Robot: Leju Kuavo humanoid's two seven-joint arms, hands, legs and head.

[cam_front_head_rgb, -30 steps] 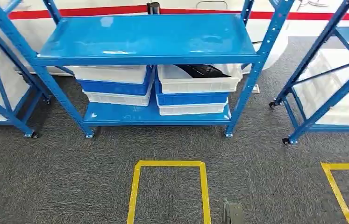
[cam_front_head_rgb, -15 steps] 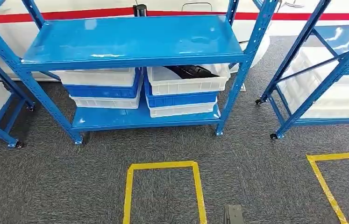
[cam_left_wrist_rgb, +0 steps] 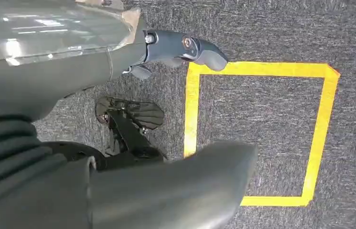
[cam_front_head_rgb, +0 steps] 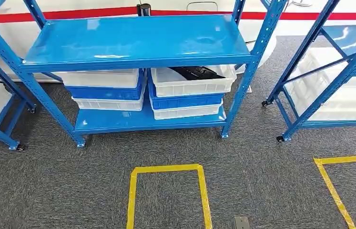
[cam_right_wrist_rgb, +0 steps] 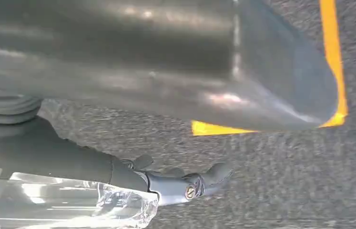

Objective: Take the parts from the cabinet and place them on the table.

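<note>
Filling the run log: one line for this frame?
phase: facing rack | part: in white bin, lower shelf | left hand: empty | right hand: empty

The cabinet (cam_front_head_rgb: 137,40) is a glossy bright blue rack. On its lower shelf sit two stacks of bins, white (cam_front_head_rgb: 102,78) over blue (cam_front_head_rgb: 104,92) over white at the left edge, and white (cam_front_head_rgb: 192,85), blue (cam_front_head_rgb: 185,101), white at the right edge; a black part (cam_front_head_rgb: 196,72) lies in the top right bin. The carpet (cam_front_head_rgb: 261,176) is speckled dark grey, marked with yellow tape squares (cam_front_head_rgb: 166,169). A red stripe (cam_front_head_rgb: 71,14) crosses the white wall behind. Both hands, left (cam_left_wrist_rgb: 118,191) and right (cam_right_wrist_rgb: 166,62), are grey.
</note>
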